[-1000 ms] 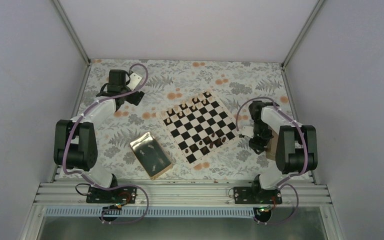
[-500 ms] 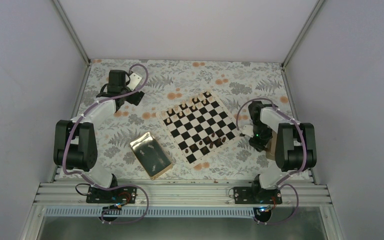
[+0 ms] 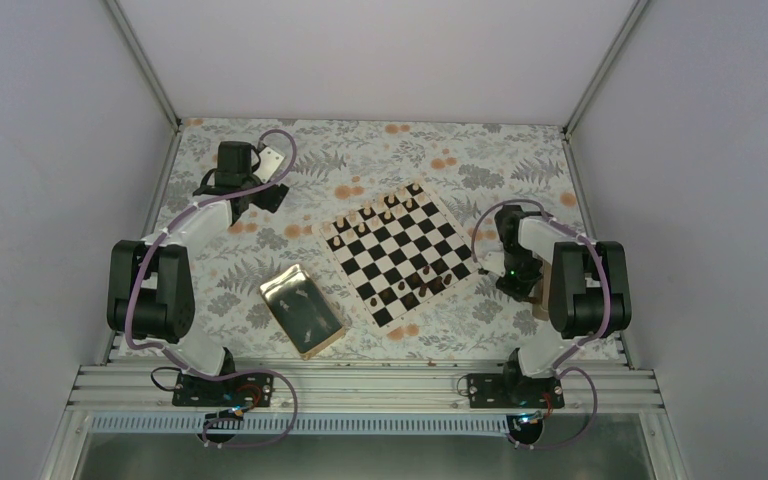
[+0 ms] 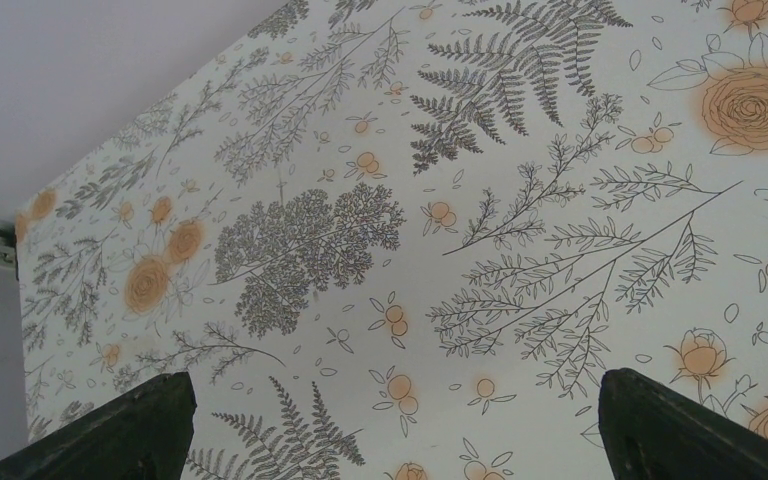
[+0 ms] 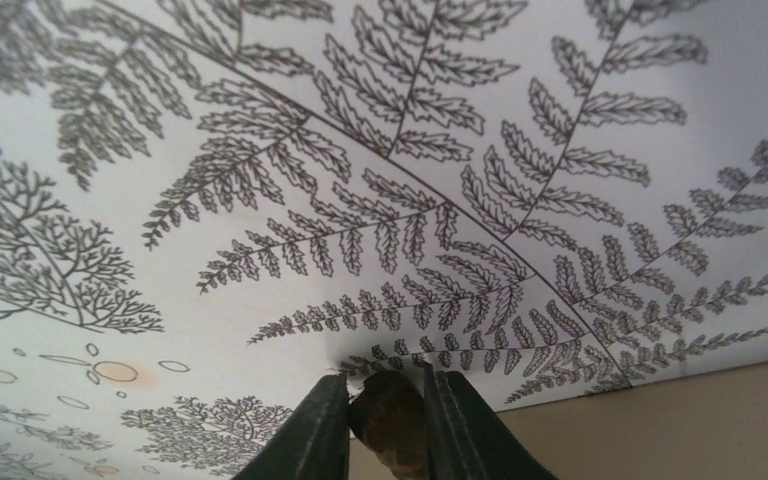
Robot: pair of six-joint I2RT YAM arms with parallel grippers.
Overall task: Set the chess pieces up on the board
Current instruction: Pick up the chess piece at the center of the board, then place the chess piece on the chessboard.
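The board (image 3: 392, 252) lies tilted at mid-table, black and cream squares inside a pale rim. Chess pieces stand along its far edge (image 3: 375, 215), and dark ones sit near its front right edge (image 3: 425, 278). My right gripper (image 3: 512, 275) hangs low over the floral cloth just right of the board. In the right wrist view its fingers (image 5: 325, 420) press on a small dark brown chess piece (image 5: 390, 410) from both sides. My left gripper (image 3: 258, 195) is far off at the back left, open over bare cloth (image 4: 400, 420).
A shiny gold tray (image 3: 302, 310) with a few small pieces lies front left of the board. A tan box (image 3: 538, 297) sits partly hidden under the right arm, and its tan surface (image 5: 660, 420) shows beside the right fingers. Side walls stand close.
The right jaws have closed onto the dark piece, and the right wrist has shifted slightly by the board's right edge. The left arm has not moved.
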